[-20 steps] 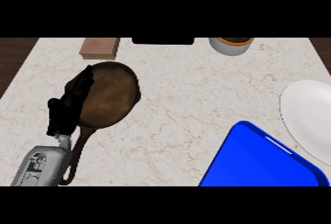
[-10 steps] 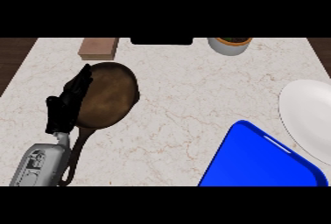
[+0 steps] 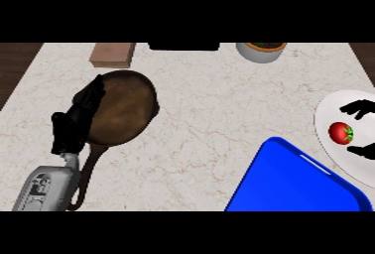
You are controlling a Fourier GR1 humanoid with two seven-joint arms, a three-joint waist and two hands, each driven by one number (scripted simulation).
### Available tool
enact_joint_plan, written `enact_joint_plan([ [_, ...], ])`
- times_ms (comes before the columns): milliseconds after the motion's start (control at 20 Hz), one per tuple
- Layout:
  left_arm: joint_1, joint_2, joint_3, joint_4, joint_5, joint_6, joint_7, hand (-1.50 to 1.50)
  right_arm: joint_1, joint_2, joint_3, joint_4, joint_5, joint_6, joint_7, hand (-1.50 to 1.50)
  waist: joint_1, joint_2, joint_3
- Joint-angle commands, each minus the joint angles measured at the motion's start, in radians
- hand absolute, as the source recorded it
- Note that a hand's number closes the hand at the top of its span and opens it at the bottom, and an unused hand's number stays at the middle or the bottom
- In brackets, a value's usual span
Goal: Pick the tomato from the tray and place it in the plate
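Although only black fingertips of our right hand (image 3: 360,108) show at the right border, we can see that they bracket the small red tomato with a green stalk (image 3: 341,132): some fingers above it, another black part below it. The palm and forearm are cut off by the border, so we cannot tell if the fingers really clamp the tomato or only stand around it. The tomato is over the round white plate (image 3: 330,149), which is also cut by the right border; whether it touches the plate we cannot judge.

Our left hand (image 3: 73,121) lies with relaxed, straight fingers along the left rim of the round brown frying pan (image 3: 121,109), grasping nothing; its grey forearm (image 3: 44,188) comes in from the lower left corner and covers part of the pan's handle.

All things stand on the light marble desk (image 3: 212,99); dark wood shows beyond its left and right corners at the top.

At the far edge we see a brown rectangular block (image 3: 112,54), a black flat object (image 3: 184,46) only partly visible, and a grey round pot with brown content (image 3: 261,51). The bright blue tray (image 3: 293,183) at the lower right holds nothing that we can see.
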Motion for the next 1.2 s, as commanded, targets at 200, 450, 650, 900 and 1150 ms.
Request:
enact_joint_plan([
  [200, 0.027, 0.01, 0.003, -0.082, -0.006, -0.013, 0.055, 0.0, -0.096, 0.093, -0.043, 0.129, -0.045, 0.082, -0.041, -1.5, 0.002, -0.003, 0.0],
  [450, 0.007, -0.008, 0.017, 0.007, -0.018, 0.004, 0.007, 0.0, -0.12, 0.031, -0.192, 0.169, -0.208, 0.233, -0.074, -1.5, -0.017, -0.003, -0.001],
  [650, -0.017, -0.024, 0.014, 0.003, -0.018, 0.011, 0.004, 0.0, -0.114, -0.085, -0.293, 0.257, -0.299, 0.323, -0.051, -1.5, -0.01, 0.003, 0.001],
  [900, -0.036, -0.016, 0.032, 0.054, -0.022, 0.007, -0.024, 0.0, -0.069, -0.255, -0.369, 0.314, -0.367, 0.427, -0.045, -1.5, -0.013, 0.01, 0.003],
  [1150, -0.015, -0.008, 0.034, 0.053, -0.012, -0.016, -0.046, 0.0, -0.013, -0.321, -0.403, 0.342, -0.4, 0.47, -0.046, -1.5, 0.002, 0.014, 0.007],
])
